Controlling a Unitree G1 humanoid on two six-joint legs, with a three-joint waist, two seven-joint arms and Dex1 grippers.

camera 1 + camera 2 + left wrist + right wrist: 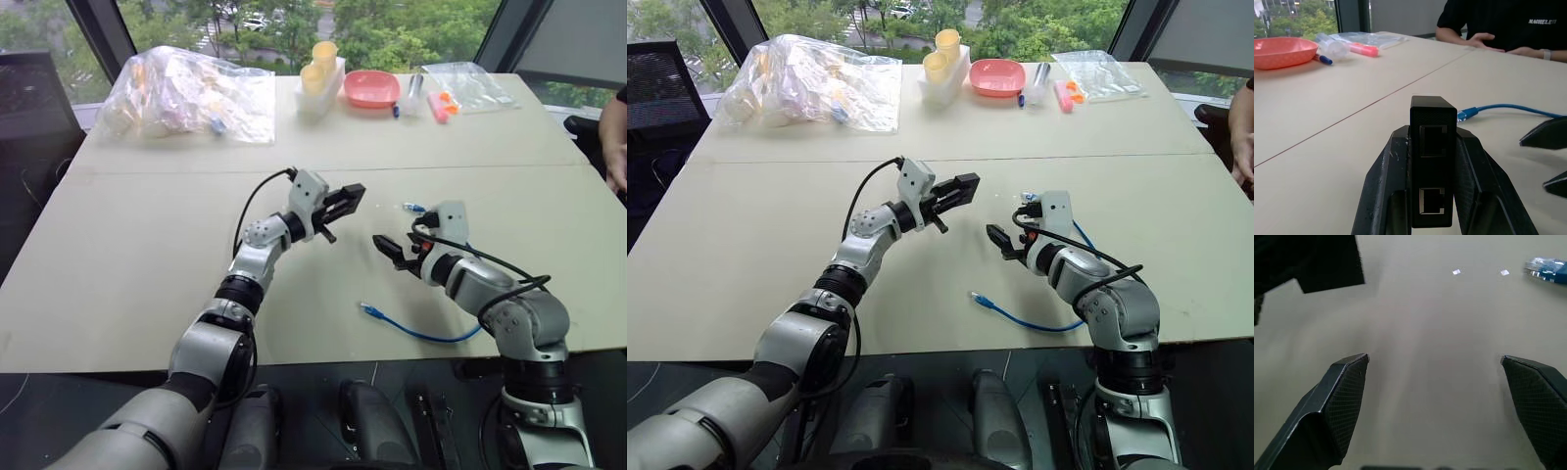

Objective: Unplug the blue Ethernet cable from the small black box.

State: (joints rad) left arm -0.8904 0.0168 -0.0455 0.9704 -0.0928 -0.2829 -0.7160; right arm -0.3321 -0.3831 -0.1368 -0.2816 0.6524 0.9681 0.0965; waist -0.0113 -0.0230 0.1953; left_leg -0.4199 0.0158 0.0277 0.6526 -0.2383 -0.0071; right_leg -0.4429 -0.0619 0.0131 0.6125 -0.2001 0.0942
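Bright-blue Ethernet cable (423, 336) lies loose on the beige tabletop (147, 264), lower right of centre in the head view: one clear plug at its near end, the cord curving right and running under the right arm, the other plug (413, 207) lying just beyond the right wrist; neither end sits in a port. Right pincer (384, 247), right of centre, hangs low over the tabletop with its fingers (1347, 396) spread wide, nothing between them. Left pincer (349, 199), just above centre, is clamped on the small matte-black plastic box (1433, 171), fingers pressing its two flat sides; box is off the tabletop, edge-on to the wrist camera, both ports on that edge showing vacant. The two pincers face each other, near but apart. Along the far edge: crumpled clear plastic bag (186, 93) at upper left, yellow cups (318, 67) in a white holder, pink shallow bowl (371, 88), pink and blue markers and a second clear bag (468, 83) at upper right. A person's arm (615, 132) rests at the right edge.
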